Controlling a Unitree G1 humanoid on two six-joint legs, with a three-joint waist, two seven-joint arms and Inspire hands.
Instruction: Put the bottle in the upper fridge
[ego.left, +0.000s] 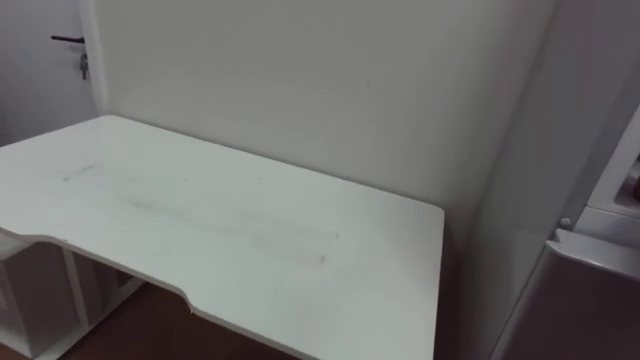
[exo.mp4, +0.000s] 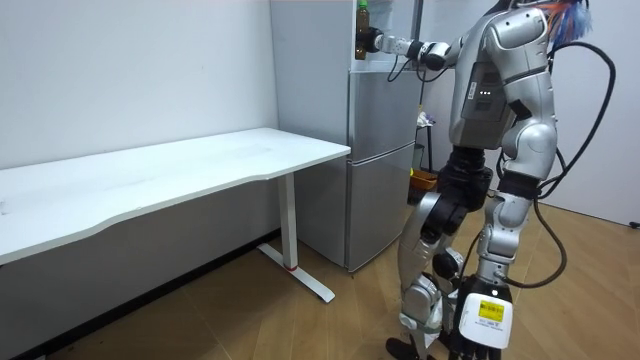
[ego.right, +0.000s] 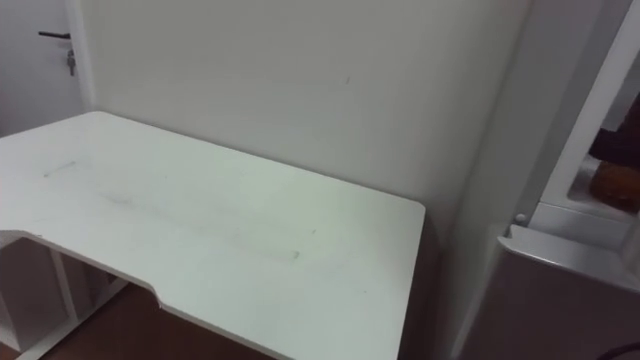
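One long white bench (ego.left: 250, 230) stands just left of one tall grey fridge (exo.mp4: 380, 200); at the fridge's upper front corner the right hand (exo.mp4: 372, 42) is opening round one small green bottle (exo.mp4: 362, 18), upright

A silver-grey humanoid with black joints, looping black cables and a yellow-and-white label on the back of the lowered left hand.

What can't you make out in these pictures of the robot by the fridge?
Upper fridge: most of its inside is cut off by the eye views' right edge.
Brown thing inside it: blurred and partly cut off by that edge.
Bottle in the right hand: too small in the room view to tell its contents.
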